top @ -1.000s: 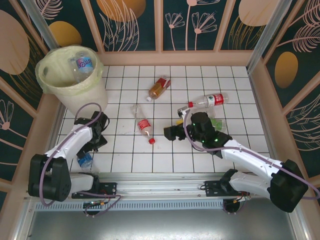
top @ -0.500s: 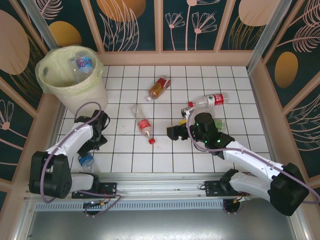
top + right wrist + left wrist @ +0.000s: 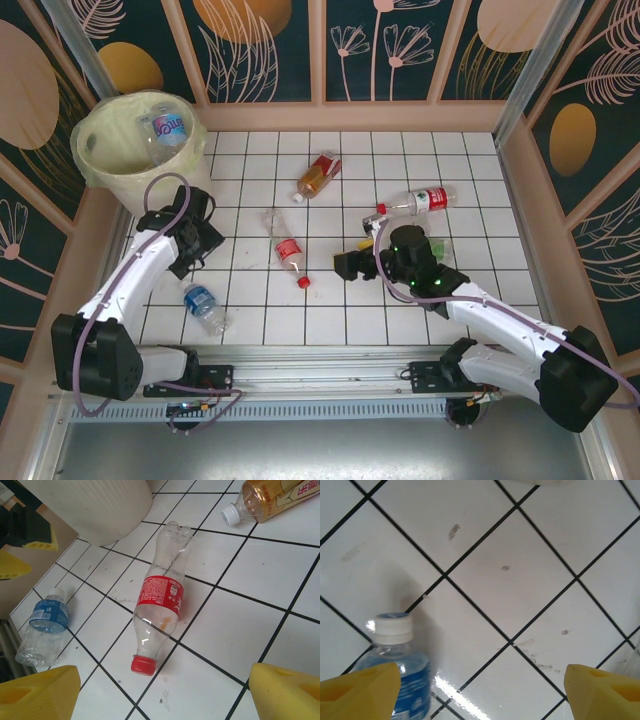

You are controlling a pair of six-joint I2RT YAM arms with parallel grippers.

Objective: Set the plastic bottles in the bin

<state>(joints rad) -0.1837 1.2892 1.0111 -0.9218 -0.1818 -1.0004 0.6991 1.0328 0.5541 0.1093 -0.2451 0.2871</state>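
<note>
Hovering wide open and empty, the left gripper [image 3: 481,670] is hanging beside a blue-labelled bottle [image 3: 395,680] lying near the bin [image 3: 95,160]; the right gripper [image 3: 165,672], equally spread and empty, is facing a red-labelled bottle [image 3: 160,615].

tabletop [image 3: 460,160]: white squares with thin black lines
bin [image 3: 160,200]: pale cream-yellow
blue-label bottle [image 3: 204,305]: clear, blue label, white cap
red-label bottle [image 3: 288,252]: clear, red label, red cap
amber bottle [image 3: 318,177]: brown-gold, white cap
walls [image 3: 270,60]: dark blue-green, orange circles, pale plant drawings
arms [image 3: 130,280]: white and black
left pincer [image 3: 481,687]: yellow tips
right pincer [image 3: 162,692]: yellow tips
</note>
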